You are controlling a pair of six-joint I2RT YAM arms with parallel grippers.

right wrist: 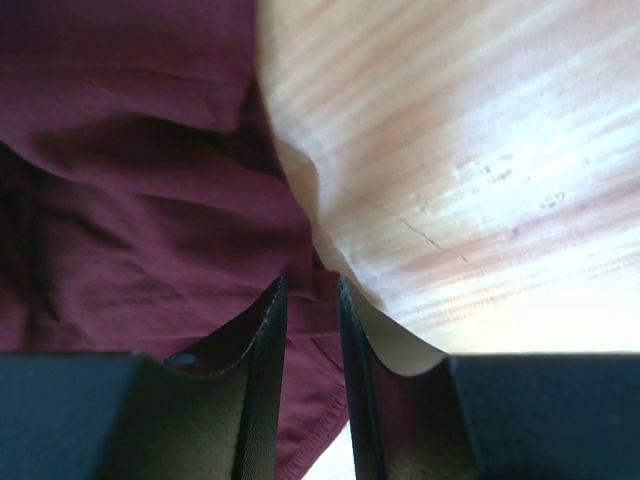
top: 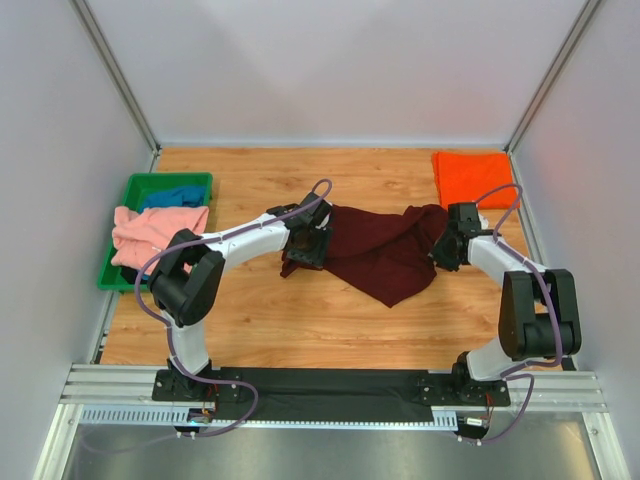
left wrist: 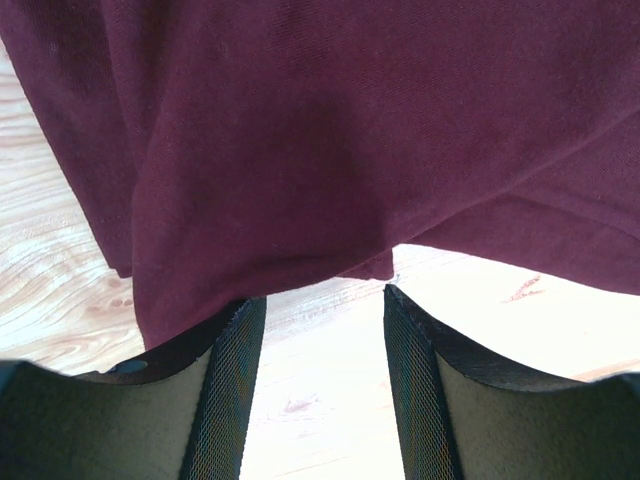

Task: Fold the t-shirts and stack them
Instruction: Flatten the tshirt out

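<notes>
Only the orange t-shirt [top: 472, 178] lies folded, at the far right of the bench [top: 300, 320]. The maroon t-shirt [top: 385, 255] is crumpled mid-bench. Your left hand [left wrist: 325, 300] is apart at its edge and your right hand [right wrist: 312, 290] pinches it. The pink t-shirt [top: 155, 232] and blue t-shirt [top: 172, 197] wait at the green tray [top: 135, 185].

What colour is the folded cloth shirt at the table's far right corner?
The folded cloth shirt is bright orange, seen best in the top external view.

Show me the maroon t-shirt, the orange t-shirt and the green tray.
maroon t-shirt [top: 385, 255], top view, middle of the cloth
orange t-shirt [top: 472, 177], top view, middle of the folded cloth
green tray [top: 165, 179], top view, far rim
</notes>
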